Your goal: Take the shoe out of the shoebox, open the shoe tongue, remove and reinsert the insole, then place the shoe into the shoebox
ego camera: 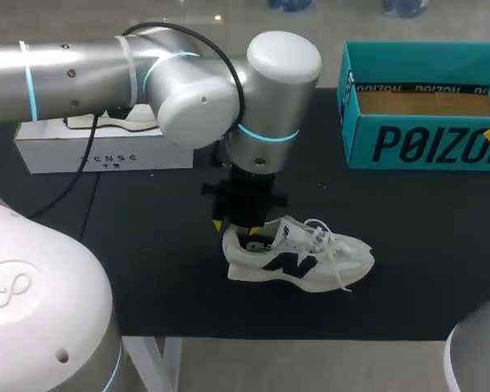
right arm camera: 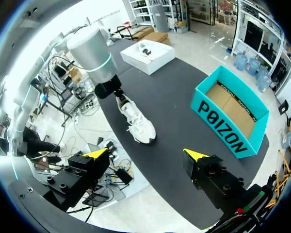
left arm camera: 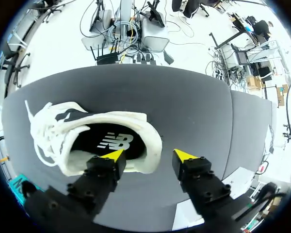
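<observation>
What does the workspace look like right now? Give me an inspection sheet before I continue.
Surface: black table, flat.
Job's things: white shoe upright on the table, out of the box, with dark insole inside; teal shoebox open and empty, at the right.
Clutter: white box at the left, with a pale item on top.
Tools: left tool open, straddling the shoe's heel collar; right tool open, holding nothing, away from the shoe on the shoebox side.
Cables: black cable hanging from the left arm across the white box.
Surroundings: nothing seen touching table or arms.

The left gripper [left arm camera: 149,155] is hovering with fingers spread, straddling the heel of a white mesh sneaker [left arm camera: 111,121] that is lying on the black tabletop [left arm camera: 194,107].
</observation>
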`<state>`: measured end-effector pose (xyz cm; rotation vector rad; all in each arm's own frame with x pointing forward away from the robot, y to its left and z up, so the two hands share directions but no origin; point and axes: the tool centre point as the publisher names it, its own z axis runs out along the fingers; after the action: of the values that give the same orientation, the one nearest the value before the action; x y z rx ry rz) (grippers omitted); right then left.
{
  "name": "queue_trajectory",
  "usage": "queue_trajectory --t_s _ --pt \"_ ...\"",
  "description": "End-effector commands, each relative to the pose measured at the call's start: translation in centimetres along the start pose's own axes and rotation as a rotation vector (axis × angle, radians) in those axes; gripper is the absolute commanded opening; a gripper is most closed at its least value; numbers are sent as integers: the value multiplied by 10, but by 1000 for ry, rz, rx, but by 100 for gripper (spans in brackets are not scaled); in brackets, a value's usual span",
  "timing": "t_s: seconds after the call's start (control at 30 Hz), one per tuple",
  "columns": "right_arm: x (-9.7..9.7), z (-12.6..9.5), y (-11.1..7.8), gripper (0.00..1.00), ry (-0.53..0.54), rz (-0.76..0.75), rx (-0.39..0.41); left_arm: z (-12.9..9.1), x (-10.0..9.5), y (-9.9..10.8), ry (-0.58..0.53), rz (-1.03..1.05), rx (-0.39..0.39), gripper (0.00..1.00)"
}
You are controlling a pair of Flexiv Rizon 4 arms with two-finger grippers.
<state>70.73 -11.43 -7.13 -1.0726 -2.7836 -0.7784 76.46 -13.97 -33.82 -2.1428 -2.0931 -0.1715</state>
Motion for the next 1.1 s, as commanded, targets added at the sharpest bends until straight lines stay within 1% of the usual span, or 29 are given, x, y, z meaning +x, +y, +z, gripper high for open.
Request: queue_trajectory --t_s 0.03,0.07,0.13,0.2,0.23,0.3,0.37,0.43,0.47,1.1 --pt "-1 0 2 100 3 1 6 -23 61 -10 -199 -39 88 100" --pt "-1 0 2 100 3 1 6 -22 73 -14 -247 -64 135 100" --pt "-1 0 2 100 3 1 6 -17 90 -23 -334 -69 207 100" --pt "-1 0 2 100 3 1 6 -10 108 -37 -416 -101 274 100" --pt "-1 0 2 100 3 1 6 -6 115 -45 -462 -96 323 100" --pt "-1 0 2 100 3 1 6 3 126 -58 -490 -156 350 100" --pt "-1 0 2 100 3 1 6 11 133 -68 -508 -181 389 100" --pt "-1 0 2 100 3 1 6 14 136 -75 -516 -214 394 100" --pt "-1 0 2 100 3 1 6 14 137 -76 -491 -253 407 100" --pt "-1 0 2 100 3 1 6 14 137 -76 -491 -253 407 100"
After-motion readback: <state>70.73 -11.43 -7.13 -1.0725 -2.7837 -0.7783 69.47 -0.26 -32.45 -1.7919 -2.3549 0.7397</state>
